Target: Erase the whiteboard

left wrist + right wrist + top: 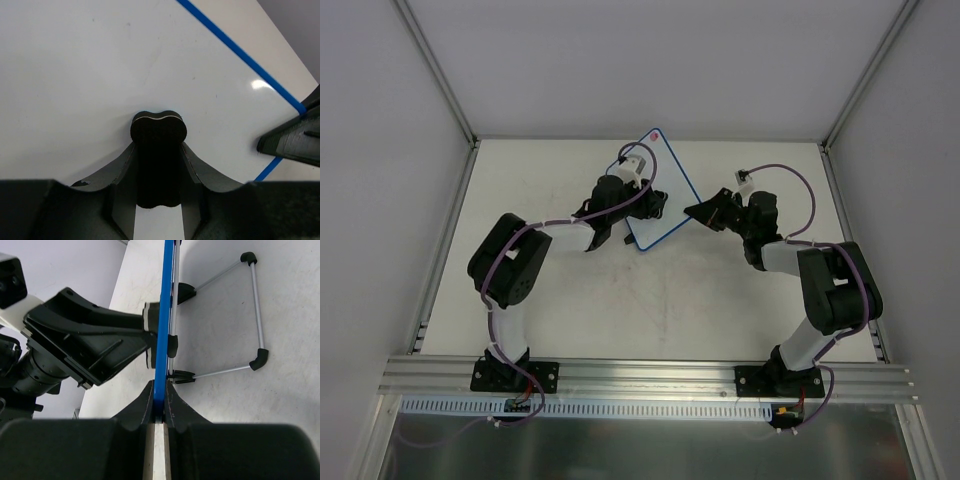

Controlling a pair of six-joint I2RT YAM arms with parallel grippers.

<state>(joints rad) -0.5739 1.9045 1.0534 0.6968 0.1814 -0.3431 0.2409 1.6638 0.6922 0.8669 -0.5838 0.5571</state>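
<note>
Left gripper [159,150]: narrow, clamped on the black bone-shaped eraser [159,131], with a finger pressed into each side of its waist.
Eraser: its end sits flat against the white face of the board (the right wrist view shows the pad touching that face).
Right gripper [159,389]: pinched tight on the board's blue-framed edge, with one finger on each face.
Whiteboard [662,200]: at the far middle of the table [570,300], between the two grippers, standing on edge rather than lying flat.
Pink-red dot [655,133]: at the board's far corner.
Wire stand [257,310]: hinged out from the board's back, on the side away from the eraser, its black-capped corners down on the table.
Arms: both bend inward from their bases and meet at the board, the left on its face, the right on its edge.
</note>
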